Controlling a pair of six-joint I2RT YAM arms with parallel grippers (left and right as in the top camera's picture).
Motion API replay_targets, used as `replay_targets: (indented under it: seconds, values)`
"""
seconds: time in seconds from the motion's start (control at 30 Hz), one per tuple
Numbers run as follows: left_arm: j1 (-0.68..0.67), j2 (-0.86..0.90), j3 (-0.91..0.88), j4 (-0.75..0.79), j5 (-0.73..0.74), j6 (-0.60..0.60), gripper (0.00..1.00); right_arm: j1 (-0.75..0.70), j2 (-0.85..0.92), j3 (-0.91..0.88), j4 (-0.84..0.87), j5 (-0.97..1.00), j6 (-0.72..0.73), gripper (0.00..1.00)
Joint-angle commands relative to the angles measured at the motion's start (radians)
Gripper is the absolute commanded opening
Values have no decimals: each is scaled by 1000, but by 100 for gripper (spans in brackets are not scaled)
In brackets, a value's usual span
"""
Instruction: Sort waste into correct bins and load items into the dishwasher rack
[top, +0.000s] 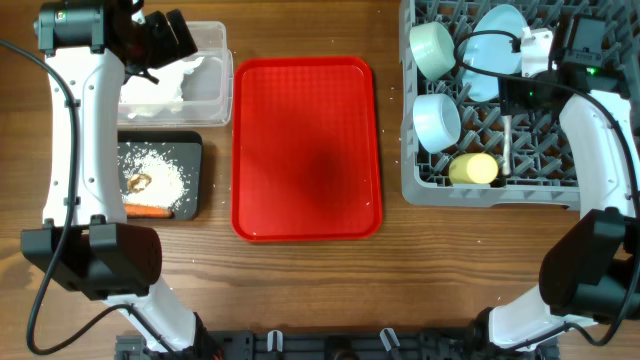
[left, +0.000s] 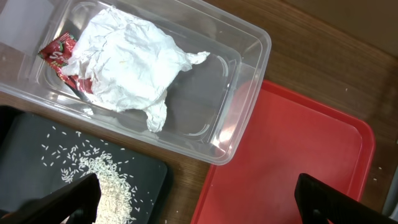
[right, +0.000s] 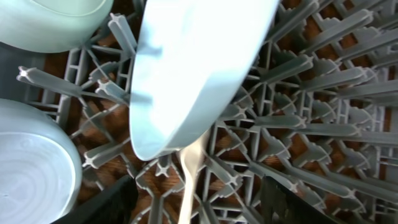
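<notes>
The right gripper (right: 198, 193) is partly open and still opening above the white spoon (right: 194, 158), so it might bump the leaning plate (right: 193, 68) and tip it over.

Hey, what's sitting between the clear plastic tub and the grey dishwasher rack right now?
The flat red tray lies between the clear tub and the dishwasher rack, apart from both. The overhead view shows it.
</notes>
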Motion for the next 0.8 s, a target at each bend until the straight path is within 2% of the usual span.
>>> replay_targets:
  seconds: [0.0,0.07,0.1,0.2,0.27,0.37,0.53,0.67,0.77]
  values:
    - [-2,0,7,3,-14,-8,100,-2,-32,0,-14,-56,43,67]
    - [-2,0,7,3,-14,-8,100,-2,-96,7,-37,-107,43,68]
    - [-2,0,7,4,-14,-9,100,-2,-132,8,-49,-135,43,72]
    - [-2,0,7,10,-13,-9,100,-2,-277,8,-116,-324,28,100]
    - [-2,0,7,10,-13,-9,100,-2,-391,8,-183,-475,-6,100]
    - [-2,0,7,10,-13,-9,100,-2,-541,8,-287,-553,4,100]
    - [-2,0,7,10,-13,-9,100,-2,-723,8,-340,-555,266,100]
    - [-2,0,7,10,-13,-9,100,-2,-764,8,-377,-435,259,100]
    - [-2,0,7,10,-13,-9,100,-2,-782,5,-325,-425,174,100]
